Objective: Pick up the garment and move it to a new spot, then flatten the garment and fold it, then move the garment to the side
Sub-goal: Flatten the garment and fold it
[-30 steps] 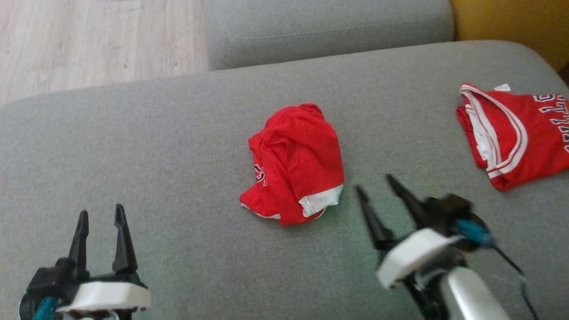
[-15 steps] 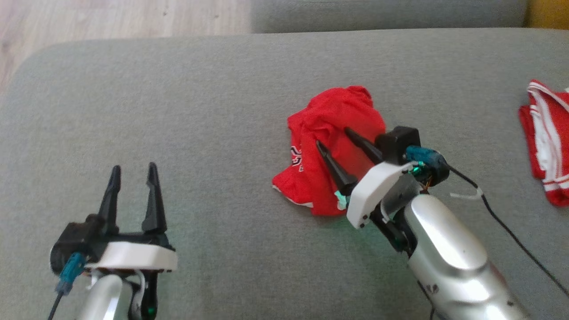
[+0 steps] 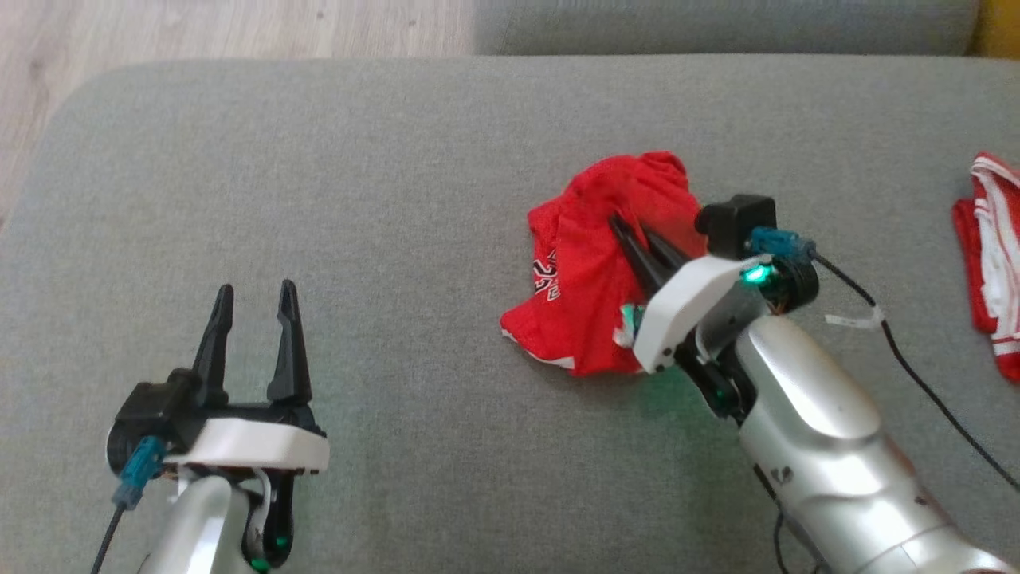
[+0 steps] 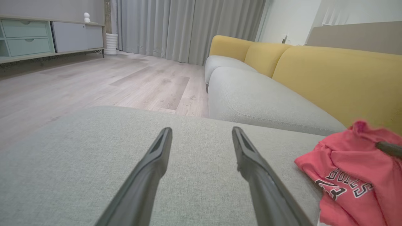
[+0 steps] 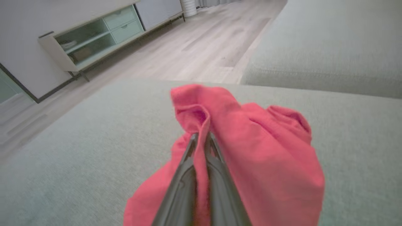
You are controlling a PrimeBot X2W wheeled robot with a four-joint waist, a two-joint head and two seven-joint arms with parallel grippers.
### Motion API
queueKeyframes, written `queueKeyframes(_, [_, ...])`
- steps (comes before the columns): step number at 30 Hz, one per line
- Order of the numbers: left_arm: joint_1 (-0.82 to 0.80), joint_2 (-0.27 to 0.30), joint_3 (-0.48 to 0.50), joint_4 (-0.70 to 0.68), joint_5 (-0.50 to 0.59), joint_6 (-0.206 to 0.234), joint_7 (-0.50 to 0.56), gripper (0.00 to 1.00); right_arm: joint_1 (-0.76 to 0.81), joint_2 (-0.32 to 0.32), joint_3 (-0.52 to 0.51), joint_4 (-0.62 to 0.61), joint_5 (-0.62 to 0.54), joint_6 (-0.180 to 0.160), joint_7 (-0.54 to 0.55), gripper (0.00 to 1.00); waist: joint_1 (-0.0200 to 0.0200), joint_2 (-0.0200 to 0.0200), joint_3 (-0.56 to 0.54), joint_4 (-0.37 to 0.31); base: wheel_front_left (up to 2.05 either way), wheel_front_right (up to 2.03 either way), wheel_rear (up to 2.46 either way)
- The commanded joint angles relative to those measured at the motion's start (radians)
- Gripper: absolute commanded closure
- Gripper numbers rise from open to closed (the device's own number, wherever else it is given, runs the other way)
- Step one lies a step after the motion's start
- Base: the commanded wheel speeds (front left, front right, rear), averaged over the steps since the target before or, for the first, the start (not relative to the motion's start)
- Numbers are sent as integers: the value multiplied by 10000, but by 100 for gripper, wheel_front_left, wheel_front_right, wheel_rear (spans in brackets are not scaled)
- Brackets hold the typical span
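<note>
Near left: left gripper (image 3: 256, 288), fingers spread wide, holding nothing, poised over bare grey seat cushion (image 3: 398, 175), well apart from the work. Near right: right gripper (image 3: 629, 225) on silver forearm (image 3: 813, 446), fingers pressed together, pinching a raised fold of the garment (image 3: 582, 319); in the right wrist view, red cloth caught between both fingers and bunched up past the tips. Middle, right of the cushion's centre: garment, red jersey cloth with white trim and lettering, crumpled in a heap, bulk resting on the cushion. Far right edge: second red garment (image 3: 988, 271) with white stripes, lying well apart, untouched. Beyond: further grey cushion (image 3: 717, 24), pale wood floor (image 3: 199, 32); yellow backrest (image 4: 329, 72) in the left wrist view. Step in hand, by judgement: the first, the pick-up; grasp made, lift not yet evident. Next move likely calls for raising the pinched fold straight up until the heap clears the cushion, carrying it over to open cushion, setting it down; after that, both grippers at the hems for flattening. Risks to note: a thin pinch slipping out, or cloth dragging along the cushion instead of lifting.
</note>
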Motion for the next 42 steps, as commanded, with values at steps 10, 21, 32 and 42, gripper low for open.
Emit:
queueKeyframes(10, [171,92,835,-503,129,53,-121,0,-2526,150,1559,-3034,2163,-7,-456,100,0,0,-832,-462,0,0,0])
queueKeyframes(21, [623,-24,847,-834,188,35,-123,0,-675,150,-2767,-2280,582,-7,-188,100,0,0,-776,-612,0,0,0])
queueKeyframes(32, [282,-41,788,-741,223,-90,-123,0,201,84,-5123,-756,-1817,-7,-580,0,0,0,-254,-559,0,0,0])
queueKeyframes(42, [595,-68,923,-700,252,-91,-124,0,2085,-347,-3529,-2873,-2492,-7,-317,0,0,0,-725,-702,0,0,0])
